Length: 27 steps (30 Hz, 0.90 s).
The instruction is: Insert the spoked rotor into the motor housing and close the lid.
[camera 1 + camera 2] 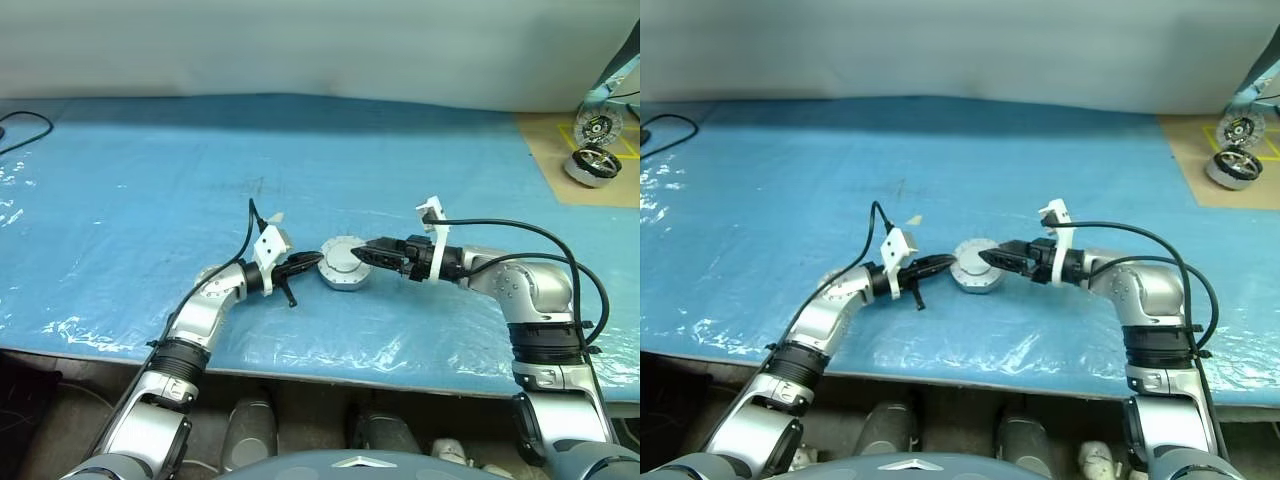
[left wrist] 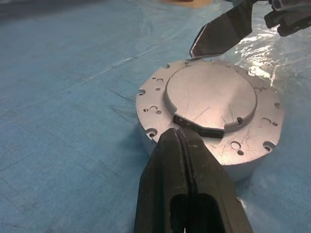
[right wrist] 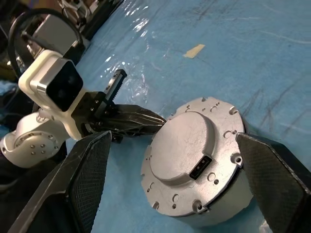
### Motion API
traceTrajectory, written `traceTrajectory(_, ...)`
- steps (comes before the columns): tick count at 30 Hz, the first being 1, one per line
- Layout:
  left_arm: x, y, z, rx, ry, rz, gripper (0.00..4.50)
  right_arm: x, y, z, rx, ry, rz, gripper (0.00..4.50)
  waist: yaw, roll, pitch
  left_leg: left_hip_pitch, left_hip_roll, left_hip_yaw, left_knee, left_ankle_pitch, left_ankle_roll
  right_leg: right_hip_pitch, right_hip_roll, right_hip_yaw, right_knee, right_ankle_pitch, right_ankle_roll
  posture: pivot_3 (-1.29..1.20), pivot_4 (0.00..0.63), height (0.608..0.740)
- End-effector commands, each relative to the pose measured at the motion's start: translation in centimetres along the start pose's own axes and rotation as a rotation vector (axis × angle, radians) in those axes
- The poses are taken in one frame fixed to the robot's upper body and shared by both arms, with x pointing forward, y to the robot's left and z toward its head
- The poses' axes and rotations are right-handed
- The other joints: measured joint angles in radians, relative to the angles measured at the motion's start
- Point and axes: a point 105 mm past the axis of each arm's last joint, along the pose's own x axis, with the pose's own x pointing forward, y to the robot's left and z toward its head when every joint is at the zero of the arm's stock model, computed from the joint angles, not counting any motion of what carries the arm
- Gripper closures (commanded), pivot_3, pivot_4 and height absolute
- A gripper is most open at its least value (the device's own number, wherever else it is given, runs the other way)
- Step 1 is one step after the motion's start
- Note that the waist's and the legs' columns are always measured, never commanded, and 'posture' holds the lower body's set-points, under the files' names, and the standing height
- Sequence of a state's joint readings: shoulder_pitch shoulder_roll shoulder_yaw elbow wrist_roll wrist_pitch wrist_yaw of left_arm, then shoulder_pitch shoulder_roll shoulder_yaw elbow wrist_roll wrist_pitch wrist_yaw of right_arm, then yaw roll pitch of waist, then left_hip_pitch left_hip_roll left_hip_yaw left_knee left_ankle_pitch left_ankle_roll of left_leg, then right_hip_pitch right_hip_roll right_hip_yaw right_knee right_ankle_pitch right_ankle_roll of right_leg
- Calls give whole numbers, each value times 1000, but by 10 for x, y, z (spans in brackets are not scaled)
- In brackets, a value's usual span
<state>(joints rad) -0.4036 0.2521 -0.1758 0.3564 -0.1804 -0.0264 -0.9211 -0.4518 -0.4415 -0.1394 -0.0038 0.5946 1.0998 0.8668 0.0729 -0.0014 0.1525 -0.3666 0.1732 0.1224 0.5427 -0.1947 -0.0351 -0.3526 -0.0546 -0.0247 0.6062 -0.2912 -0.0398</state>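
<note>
Blue plastic sheet [image 1: 150,200] spread over the table, wrinkled and glossy toward the near edge. Brown board [image 1: 585,160] lying at the far right corner of the sheet. Two wheel-like motors on the board: one [image 1: 599,127] farther back inside yellow tape markings, one [image 1: 592,165] nearer, silver with a dark rim. Black cable [image 1: 25,130] looped at the far left edge. Small tan scrap of tape [image 3: 194,50] lying flat on the sheet.

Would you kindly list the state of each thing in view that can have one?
motor housing: lid on, closed, upright on the blue sheet
left gripper: shut, tips at the housing's edge
right gripper: open, fingers either side of the housing
wheel-like motors: on the brown board
</note>
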Motion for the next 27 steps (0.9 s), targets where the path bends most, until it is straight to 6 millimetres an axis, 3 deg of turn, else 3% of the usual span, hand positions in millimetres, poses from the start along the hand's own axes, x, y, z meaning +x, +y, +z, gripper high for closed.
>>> traceTrajectory(1,-1,-8,-16,-27,61,-29,4500,-9,-10,-2,76,-42,-41,157,0,0,0,0,0,0,0,0,0,0,0,0,0,0,0,0,150,740)
traceTrajectory(8,1,-9,-13,-22,56,-38,4500,-15,-29,-21,175,-43,-117,157,5,0,0,-1,-1,0,0,0,-1,0,0,0,0,0,0,0,150,740)
traceTrajectory(12,-1,-10,-13,-21,59,-41,4500,-8,-23,-27,201,-34,-84,157,5,0,0,0,0,0,1,0,-1,0,0,0,0,0,0,0,150,740)
traceTrajectory(24,-4,-8,-11,-16,72,-37,4500,25,-2,-22,247,-114,17,157,4,0,0,-1,0,0,1,0,-1,0,0,-1,1,0,0,0,150,740)
traceTrajectory(27,-4,-8,-13,-16,76,-39,4500,30,0,-22,254,-115,24,754,4,0,0,-1,0,0,1,0,-1,0,-1,-1,1,0,0,0,150,740)
